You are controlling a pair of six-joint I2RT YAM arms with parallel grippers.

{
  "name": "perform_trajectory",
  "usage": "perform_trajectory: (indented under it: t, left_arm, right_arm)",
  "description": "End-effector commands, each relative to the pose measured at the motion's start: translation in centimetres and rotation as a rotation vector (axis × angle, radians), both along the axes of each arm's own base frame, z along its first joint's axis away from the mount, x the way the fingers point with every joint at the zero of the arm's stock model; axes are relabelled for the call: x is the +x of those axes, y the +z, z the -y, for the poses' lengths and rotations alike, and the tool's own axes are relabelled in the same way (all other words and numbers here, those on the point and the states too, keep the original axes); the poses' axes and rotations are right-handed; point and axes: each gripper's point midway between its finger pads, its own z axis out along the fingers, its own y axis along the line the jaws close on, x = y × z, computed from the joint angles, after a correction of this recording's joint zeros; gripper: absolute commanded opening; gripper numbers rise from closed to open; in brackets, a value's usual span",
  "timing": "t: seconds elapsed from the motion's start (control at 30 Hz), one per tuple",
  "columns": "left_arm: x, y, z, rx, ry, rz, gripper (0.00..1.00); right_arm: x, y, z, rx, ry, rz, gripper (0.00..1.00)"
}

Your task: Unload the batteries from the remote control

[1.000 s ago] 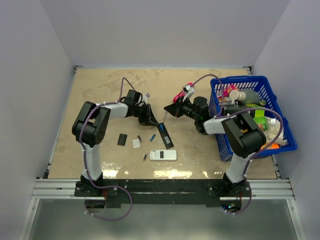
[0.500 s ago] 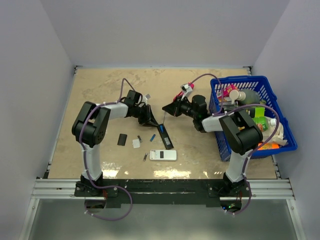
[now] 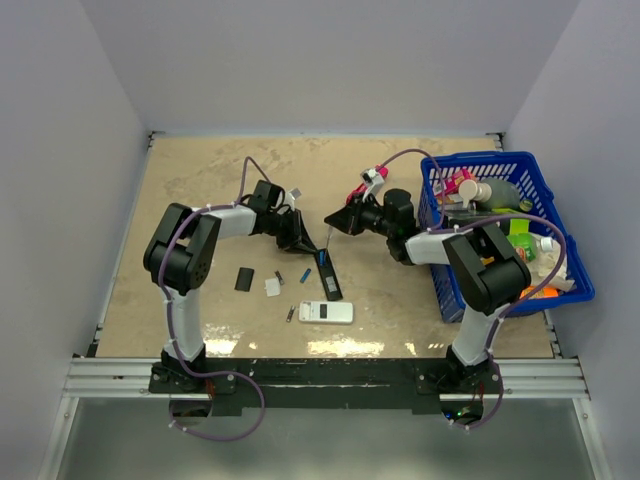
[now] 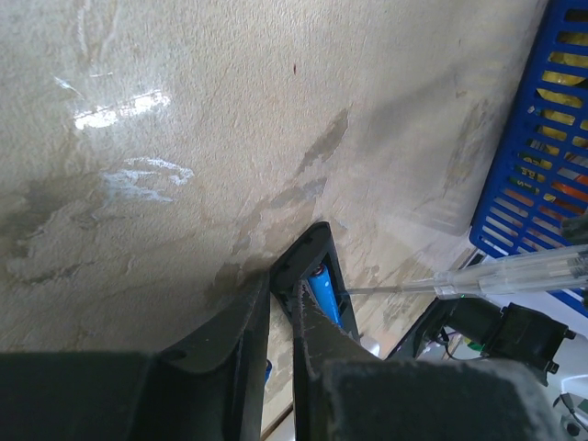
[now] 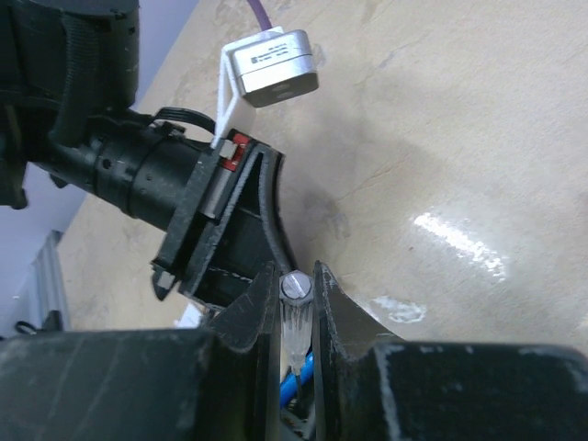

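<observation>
The black remote control [image 3: 328, 272] lies open at the table's middle with a blue battery [image 4: 323, 292] in its compartment. My left gripper [image 3: 300, 240] is shut on the remote's far end, its fingers [image 4: 312, 340] clamping one side wall. My right gripper [image 3: 340, 220] is shut on a clear-handled screwdriver [image 5: 296, 308]. The screwdriver's shaft [image 4: 395, 288] reaches down to the battery in the compartment. A loose blue battery [image 3: 305, 273] and a greyish one [image 3: 291, 313] lie on the table beside the remote.
A white remote [image 3: 326, 312] lies in front of the black one. A black cover [image 3: 244, 279] and a white cover [image 3: 272, 286] rest to the left. A blue basket [image 3: 452, 300] full of items stands at the right.
My right gripper has shifted slightly left and away with the screwdriver. The black remote's near end has swung a little to the left. Both grips are unchanged.
</observation>
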Motion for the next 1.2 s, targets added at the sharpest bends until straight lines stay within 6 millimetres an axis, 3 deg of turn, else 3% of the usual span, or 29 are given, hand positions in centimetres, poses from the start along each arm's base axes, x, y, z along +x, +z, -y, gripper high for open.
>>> perform_trajectory:
  t: [0.0, 0.3, 0.57, 0.8, 1.03, 1.17]
  left_arm:
    - [-2.0, -2.9, -1.3, 0.110, 0.014, -0.054, 0.18]
    - [-1.9, -2.2, -0.9, 0.096, 0.019, -0.050, 0.21]
    - [-1.4, -1.3, -0.9, 0.099, 0.016, -0.027, 0.26]
    - [-1.3, -0.2, -0.9, 0.091, 0.019, 0.000, 0.42]
    - [-0.3, 1.3, -1.3, 0.121, 0.024, 0.050, 0.47]
    - [-0.3, 0.9, -1.6, 0.149, 0.026, 0.041, 0.48]
  right_arm:
    - [-1.2, 3.0, -1.2, 0.060, 0.051, 0.028, 0.00]
    - [-0.5, 2.1, -0.6, 0.053, -0.022, 0.027, 0.00]
    - [-0.3, 2.9, -1.2, 0.078, -0.008, 0.036, 0.00]
    - [-0.3, 3.1, -1.8, 0.072, 0.001, 0.033, 0.00]
    - [-0.7, 3.5, -2.5, 0.086, 0.019, 0.038, 0.00]
    - [-0.6, 3.7, -2.6, 0.079, 0.013, 0.048, 0.00]
